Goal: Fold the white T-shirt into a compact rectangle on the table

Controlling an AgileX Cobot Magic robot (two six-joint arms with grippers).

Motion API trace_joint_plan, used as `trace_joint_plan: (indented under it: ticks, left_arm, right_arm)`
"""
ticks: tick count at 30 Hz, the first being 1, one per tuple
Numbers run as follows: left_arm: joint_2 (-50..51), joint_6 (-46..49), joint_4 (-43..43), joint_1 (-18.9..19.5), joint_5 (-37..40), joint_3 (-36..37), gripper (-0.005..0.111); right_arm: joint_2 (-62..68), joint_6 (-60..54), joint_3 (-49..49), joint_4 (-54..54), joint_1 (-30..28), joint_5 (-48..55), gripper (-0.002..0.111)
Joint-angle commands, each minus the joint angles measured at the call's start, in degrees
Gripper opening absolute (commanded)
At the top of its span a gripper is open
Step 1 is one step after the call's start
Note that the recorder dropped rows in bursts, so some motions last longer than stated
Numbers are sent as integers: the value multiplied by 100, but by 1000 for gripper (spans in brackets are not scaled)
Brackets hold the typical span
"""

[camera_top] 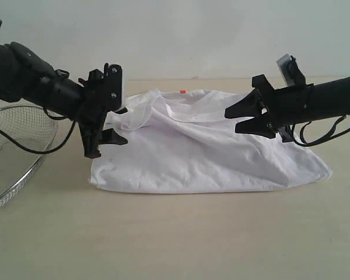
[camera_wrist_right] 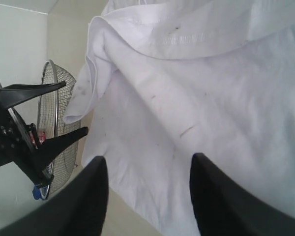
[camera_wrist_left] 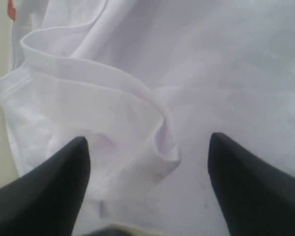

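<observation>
Both arms are stretched in from the frame's sides, kept above the table [camera_top: 175, 239]. The left claw [camera_top: 109, 147] [camera_wrist_left: 147, 140] is pointed down at the upper left corner of the white T-shirt [camera_top: 204, 157], jaws spread wide, nothing gripped. The right claw [camera_top: 231, 122] [camera_wrist_right: 148, 158] is aimed left over the shirt's upper right, jaws parted, nothing held. The shirt is left rumpled mid-frame, with the orange tag [camera_top: 182, 91] at its top edge. The wire basket [camera_top: 11, 151] is cut off at the left edge, so its contents can't be made out. Whether the left claw touches cloth can't be told.
</observation>
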Motion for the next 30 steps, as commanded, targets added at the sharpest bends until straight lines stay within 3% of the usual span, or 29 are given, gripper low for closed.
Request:
trace_joint_plan:
  ticks: [1, 3, 5, 6, 7, 8, 9, 16, 30]
  left_arm:
    - [136, 19, -57, -85, -245, -34, 64]
    - [136, 19, -57, -85, -420, -46, 62]
    - [136, 19, -57, -85, -487, -90, 49]
    - [136, 19, -68, -85, -500, -114, 31]
    - [136, 19, -68, -85, -482, -114, 24]
    - [136, 19, -68, -85, -457, -114, 8]
    - [136, 19, -55, -85, -470, -114, 5]
    - [136, 19, -854, -85, -965, -582, 4]
    - [818, -114, -1047, 217, -1706, -1259, 4]
  right_arm:
    - [-69, -67, 34, 38, -47, 57, 46]
    - [-69, -67, 34, 38, -47, 57, 46]
    - [-69, -67, 34, 38, -47, 38, 46]
    - [-69, -67, 34, 38, -47, 22, 46]
    - [-69, -67, 34, 38, -47, 9, 46]
    - [-69, -67, 34, 38, -47, 9, 46]
    - [-69, -67, 34, 49, -47, 0, 46]
    - [-69, -67, 34, 49, -47, -15, 46]
    - [-69, -67, 34, 59, -47, 35, 46]
